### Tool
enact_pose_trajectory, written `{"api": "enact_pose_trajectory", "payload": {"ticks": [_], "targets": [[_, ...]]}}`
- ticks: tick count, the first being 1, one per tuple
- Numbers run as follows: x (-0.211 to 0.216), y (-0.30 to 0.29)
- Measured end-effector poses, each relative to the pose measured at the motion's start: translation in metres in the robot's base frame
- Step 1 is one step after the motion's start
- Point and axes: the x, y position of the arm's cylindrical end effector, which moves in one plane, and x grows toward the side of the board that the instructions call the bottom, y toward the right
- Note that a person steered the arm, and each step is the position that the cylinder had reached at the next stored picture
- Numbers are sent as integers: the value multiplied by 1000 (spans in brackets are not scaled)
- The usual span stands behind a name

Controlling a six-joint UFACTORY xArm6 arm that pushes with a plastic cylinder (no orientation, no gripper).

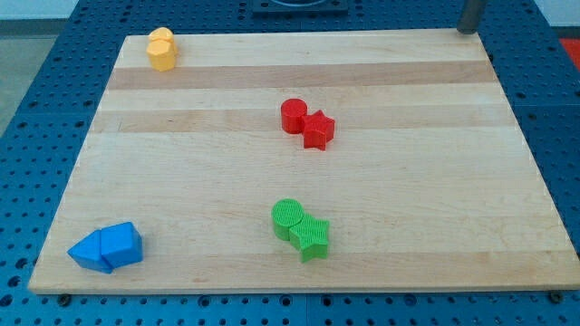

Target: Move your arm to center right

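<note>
Camera view: my tip cannot be made out. At the view's top right corner a grey cylindrical piece (471,15) comes down from the upper frame edge and ends over the table's far right corner; whether it is part of the rod I cannot tell, since the frame cuts off everything above it. There is no claw on this arm, so nothing can be said of how it stands or of anything being held. A dark object (297,5) at the view's top centre is also cut by the frame and is too little shown to identify.

The wooden table (435,199) lies on a blue perforated base (36,100). Its near left and near right corners sit just inside the frame.

6 blocks show, in 3 touching pairs, plus a yellow piece. The yellow block (161,49) stands near the far left corner, close to the far edge; its shape is hard to read and it may be 2 stacked or joined pieces. The red cylinder (293,116) and the red star (318,129) touch each other a little above the table's middle. The green cylinder (287,218) and the green star (313,237) touch near the middle of the near edge. 2 blue blocks (107,247), angular wedge-like shapes pressed together, sit at the near left corner, close to both edges.

The centre right of the table, the spot the task names, carries no block, and the whole right side from the far edge to the near edge is bare wood. The red pair is the nearest thing to it, well apart toward the view's left.
</note>
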Motion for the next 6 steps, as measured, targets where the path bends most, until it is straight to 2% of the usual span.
{"api": "enact_pose_trajectory", "payload": {"ticks": [2, 3, 5, 6], "targets": [[4, 0], [48, 5], [195, 0], [252, -36]]}}
